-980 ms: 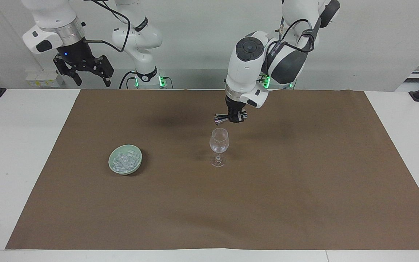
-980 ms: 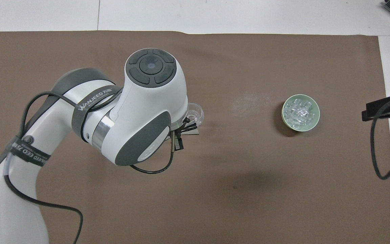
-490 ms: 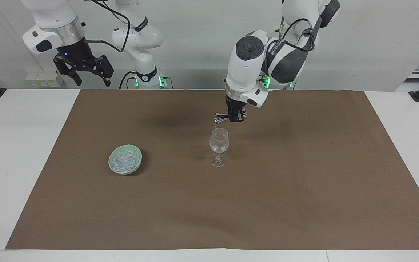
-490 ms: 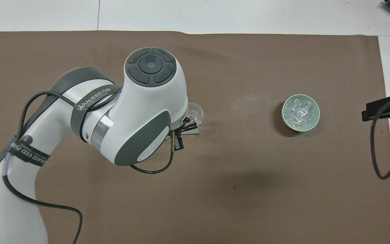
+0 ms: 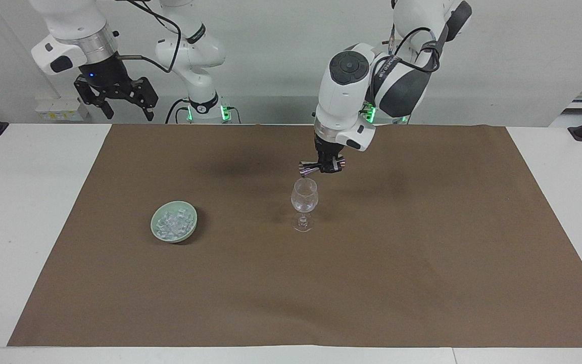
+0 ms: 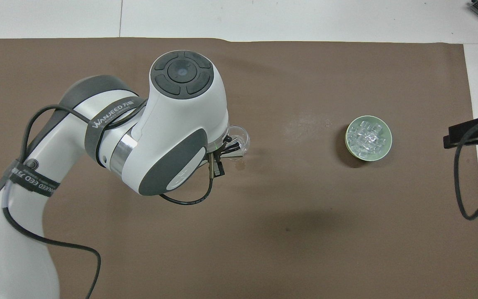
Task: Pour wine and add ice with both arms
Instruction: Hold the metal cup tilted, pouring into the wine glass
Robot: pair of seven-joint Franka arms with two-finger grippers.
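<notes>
Left gripper clamped on metal jigger tipped over stemmed glass mid-mat, right gripper spread wide, waiting over table's corner, ice in green bowl.

Both arms are glossy white shells with dark grey joint covers. The left arm carries a round dark grey cap split into button-like segments, a bright silver wrist ring, and a grey strap lettered WANJEED around its forearm. A second lettered strap sits lower down. Thin black cables loop along it and hang under the wrist. The right arm has a ribbed silver wrist collar, a black end effector with a small blue light, and a black cable. Green lights glow at both bases.
</notes>
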